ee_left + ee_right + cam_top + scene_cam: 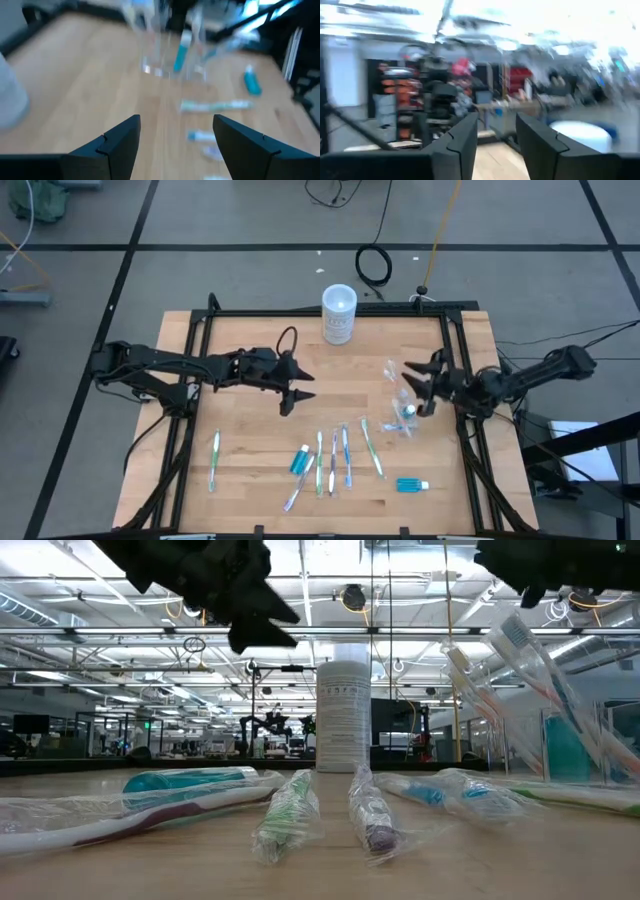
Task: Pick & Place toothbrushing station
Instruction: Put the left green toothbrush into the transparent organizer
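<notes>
The small clear plastic cup (403, 406) with toothbrushes stood at the right of the wooden surface (250, 430). The right claw (420, 385) hung partly open and empty above it. The left claw (296, 385) was partly open, empty, mid-surface.

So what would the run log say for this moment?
left gripper: open, mid-table | right gripper: open, by cup | brushes, tubes on table

the wooden surface (250, 430) had a black frame round its edges. a frosted container (339, 314) with a white lid stood near the far edge, and a clear cup (404, 408) holding brushes and a teal tube sat towards the right. wrapped toothbrushes (345, 455) lay scattered along the near side, one toothbrush (215, 460) off alone on the left, plus two teal tubes (411, 484).
</notes>
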Robot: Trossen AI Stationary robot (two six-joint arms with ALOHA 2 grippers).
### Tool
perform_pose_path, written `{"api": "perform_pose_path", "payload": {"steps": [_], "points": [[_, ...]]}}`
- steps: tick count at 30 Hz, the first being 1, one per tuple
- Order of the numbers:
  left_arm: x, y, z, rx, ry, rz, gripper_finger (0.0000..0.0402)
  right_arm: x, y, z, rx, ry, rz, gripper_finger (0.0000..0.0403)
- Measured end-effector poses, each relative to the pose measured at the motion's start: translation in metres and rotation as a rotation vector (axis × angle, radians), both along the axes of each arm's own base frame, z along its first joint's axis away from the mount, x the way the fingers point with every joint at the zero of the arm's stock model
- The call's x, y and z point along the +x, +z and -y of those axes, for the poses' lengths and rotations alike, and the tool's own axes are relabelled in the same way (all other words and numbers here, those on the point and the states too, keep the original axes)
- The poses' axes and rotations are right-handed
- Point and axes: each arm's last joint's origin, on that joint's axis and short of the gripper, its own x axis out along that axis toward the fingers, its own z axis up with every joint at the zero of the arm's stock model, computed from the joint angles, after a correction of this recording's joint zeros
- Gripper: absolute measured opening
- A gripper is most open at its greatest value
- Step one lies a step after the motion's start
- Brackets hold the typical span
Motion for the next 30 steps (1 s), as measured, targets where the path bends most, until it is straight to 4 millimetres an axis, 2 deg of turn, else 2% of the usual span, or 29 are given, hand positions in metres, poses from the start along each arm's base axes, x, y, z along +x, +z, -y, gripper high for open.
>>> {"api": "perform_pose_path", "payload": {"steps": [5,12,16,19,23,27,30], "points": [[-0.002,-0.010,0.013,-0.052,-0.020,-0.099,0.0257,-0.009,0.003,0.004,-0.078,0.082,0.244,0.0116],[0.010,-0.039,0.046,-0.193,-0.039,-0.207,0.0257,0.011,0.013,0.000,-0.143,0.154,0.180,0.0116],[0.015,-0.057,0.053,-0.358,0.087,-0.293,0.0257,0.029,0.018,-0.004,-0.158,0.156,0.123,0.0116],[0.016,-0.072,0.058,-0.398,0.116,-0.377,0.0257,0.040,0.025,-0.006,-0.158,0.156,0.117,0.0116],[0.005,-0.083,0.060,-0.420,0.116,-0.547,0.0257,0.054,0.027,-0.009,-0.163,0.160,0.081,0.0116],[-0.025,-0.084,0.046,-0.445,0.055,-0.839,0.0257,0.062,0.029,-0.011,-0.197,0.145,0.065,0.0116],[-0.049,-0.076,0.043,-0.475,0.185,-1.006,0.0257,0.064,0.031,-0.011,-0.225,0.132,0.062,0.0116]]}}
